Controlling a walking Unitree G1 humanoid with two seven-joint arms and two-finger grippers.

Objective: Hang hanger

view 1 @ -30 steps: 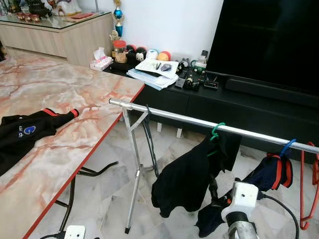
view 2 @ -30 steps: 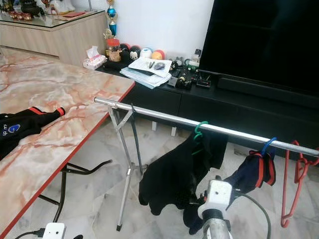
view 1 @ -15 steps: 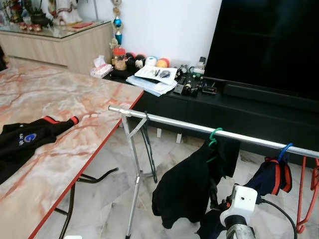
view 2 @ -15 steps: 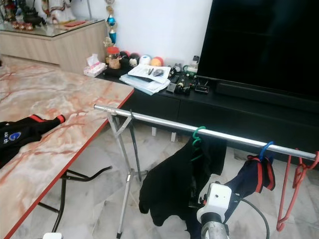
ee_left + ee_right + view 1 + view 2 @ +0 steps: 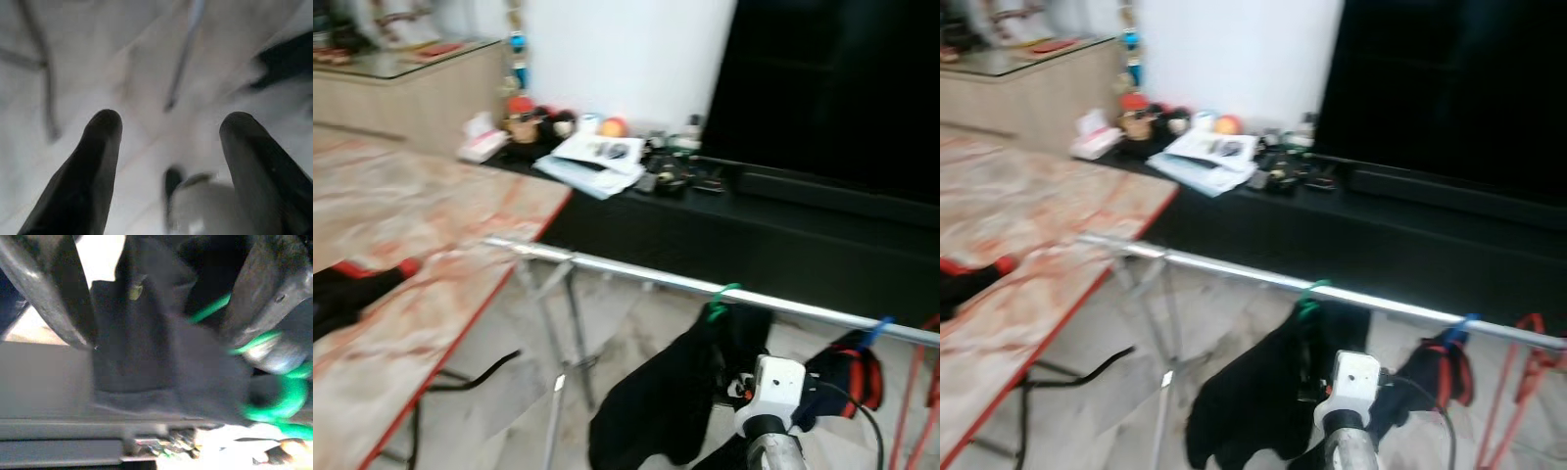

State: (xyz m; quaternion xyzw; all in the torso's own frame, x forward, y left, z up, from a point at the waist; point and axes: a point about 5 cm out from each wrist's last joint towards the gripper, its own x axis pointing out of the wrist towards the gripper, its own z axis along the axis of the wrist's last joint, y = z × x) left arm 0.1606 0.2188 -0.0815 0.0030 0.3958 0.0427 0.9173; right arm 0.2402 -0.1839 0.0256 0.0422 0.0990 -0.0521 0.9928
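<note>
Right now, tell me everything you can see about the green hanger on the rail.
The green hanger looks like thin plastic. Its hook curls over the silver rail, part way along, left of a blue hanger. A black garment hangs from it and hides its shoulders. In the right wrist view the green hook sits close to the right gripper, whose fingers straddle the black cloth just beneath it. The pictures are blurred, so finer detail is lost.

white wall [image 5: 607, 49] | black TV console [image 5: 724, 220] | marble table [image 5: 401, 225] | tiled floor [image 5: 509, 392]
</note>
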